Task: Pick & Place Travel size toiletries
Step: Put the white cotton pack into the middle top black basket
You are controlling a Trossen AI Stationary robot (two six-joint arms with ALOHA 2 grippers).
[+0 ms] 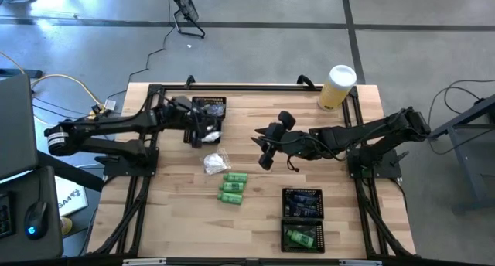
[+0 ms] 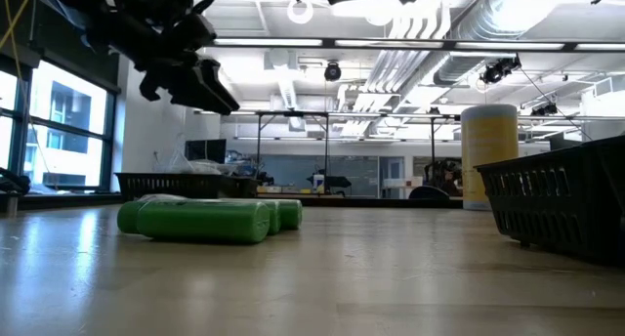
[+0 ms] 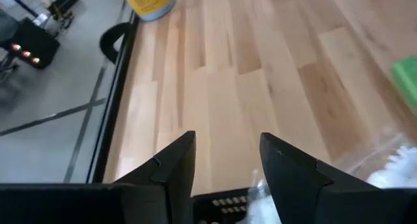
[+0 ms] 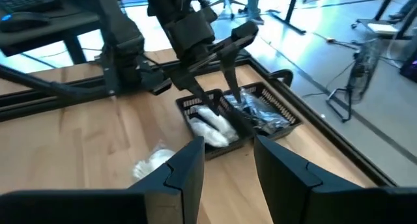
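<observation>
Over the far-left mesh tray (image 1: 212, 105), the left gripper (image 1: 203, 132) hung with its fingers apart and nothing between them; the left wrist view showed bare wood through the gap, with the tray's rim and a white packet at the fingers' base. That tray (image 4: 260, 97) held white crinkly packets (image 4: 210, 123) and dark wrapped items (image 4: 257, 113), seen from the right wrist view. Near mid-table the right gripper (image 1: 265, 152) hovered clear of the wood, fingers likewise spread and holding nothing. A loose clear packet (image 1: 216, 163) lay on the table just in front of the left tray, between the two grippers. Three green bottles (image 1: 233, 187) lay on their sides, side by side and touching, just nearer than the packet; the low view showed them (image 2: 205, 220) flat on the wood. At the near right, a second black mesh tray (image 1: 302, 219) had two compartments: dark items in the far one, a green bottle (image 1: 301, 237) in the near one. A yellow cylinder with a white lid (image 1: 337, 86) stood upright at the far-right corner of the table (image 1: 178, 219).
</observation>
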